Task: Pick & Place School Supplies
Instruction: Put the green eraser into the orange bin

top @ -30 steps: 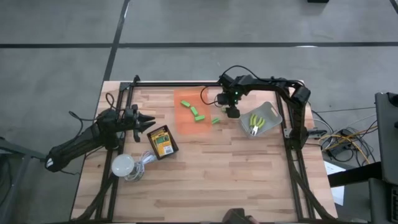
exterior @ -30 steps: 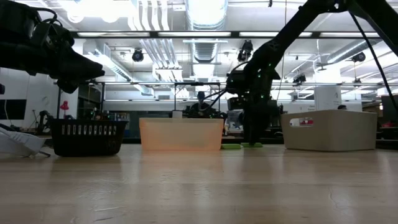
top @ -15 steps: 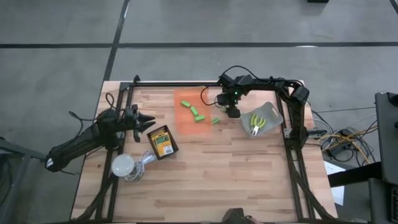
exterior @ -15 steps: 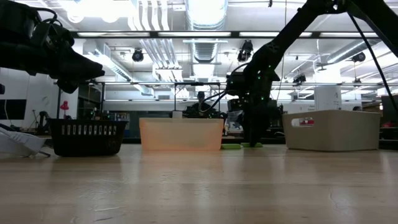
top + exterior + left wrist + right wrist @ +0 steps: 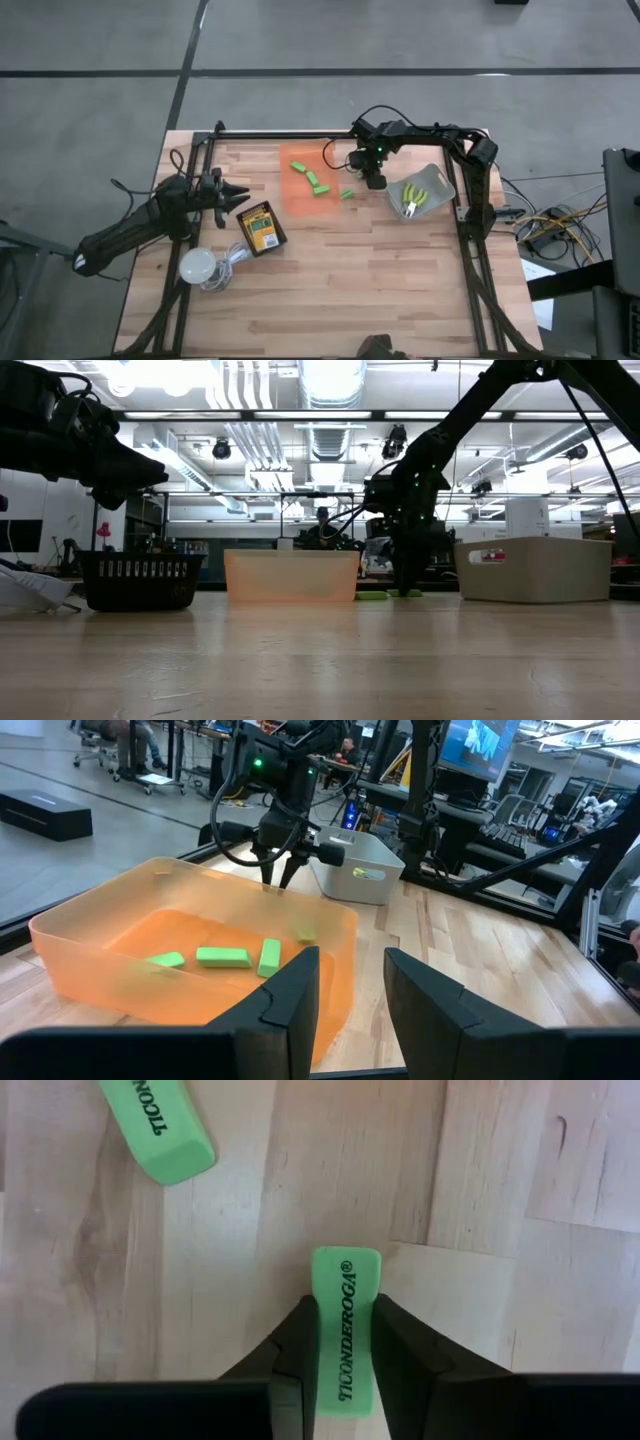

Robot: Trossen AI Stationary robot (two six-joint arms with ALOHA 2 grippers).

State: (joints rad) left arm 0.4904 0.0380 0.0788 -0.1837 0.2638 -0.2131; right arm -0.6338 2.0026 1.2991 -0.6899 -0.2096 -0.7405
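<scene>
Right fingers (image 5: 296,1342) clamped around green block (image 5: 346,1320).

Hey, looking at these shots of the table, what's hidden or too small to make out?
- High view: the right hand covers the green eraser it grips; the right wrist view shows it.
- Low view: the orange tray wall hides the green blocks inside.
- Right wrist view: the second eraser is cut off by the picture's edge.
- High view: print on the crayon box is unreadable.
</scene>
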